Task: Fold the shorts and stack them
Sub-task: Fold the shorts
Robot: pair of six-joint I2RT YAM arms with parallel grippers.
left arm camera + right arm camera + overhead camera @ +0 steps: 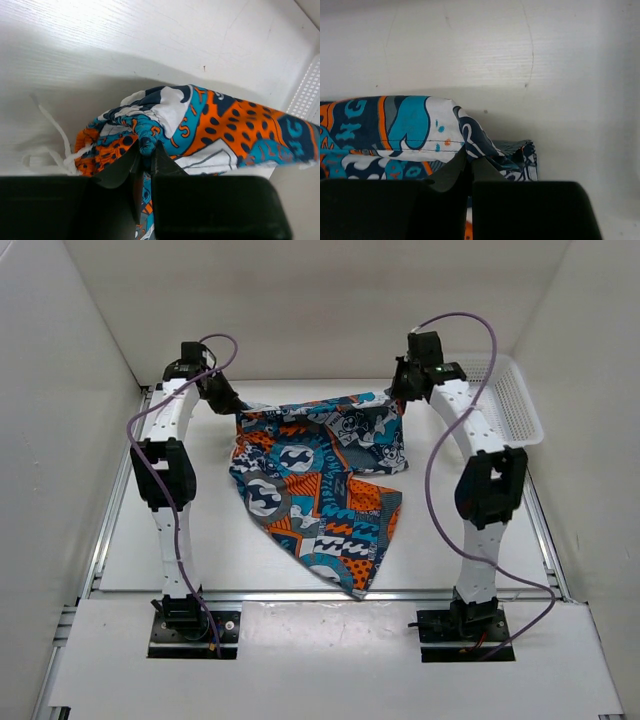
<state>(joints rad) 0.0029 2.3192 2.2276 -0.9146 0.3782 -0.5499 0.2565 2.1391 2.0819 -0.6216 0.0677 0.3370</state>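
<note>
Shorts fill the middle of my overhead view, spread on the white table. Their upper edge is drawn out in a band across the upper middle of the frame. The rest of the cloth narrows to a point toward the lower centre, reaching the metal rail at the table's near edge. The print is plain to see: blue, orange, teal, white and black.

I see the left arm standing up the left side of the frame and bending in toward the upper left corner of the cloth. The right arm mirrors it on the right side.

A white mesh basket sits at the upper right, just beyond the right arm's elbow and apart from the shorts.

On my left wrist view the left gripper sits at the lower centre. Its jaws are drawn almost together on a bunched knot of the orange and teal fabric. On my right wrist view the right gripper is likewise nearly closed, pinching a dark blue and white fold at the cloth's end.

A thin white drawstring trails in loops from the bunched edge at the left of the left wrist view, hanging in the air.
</note>
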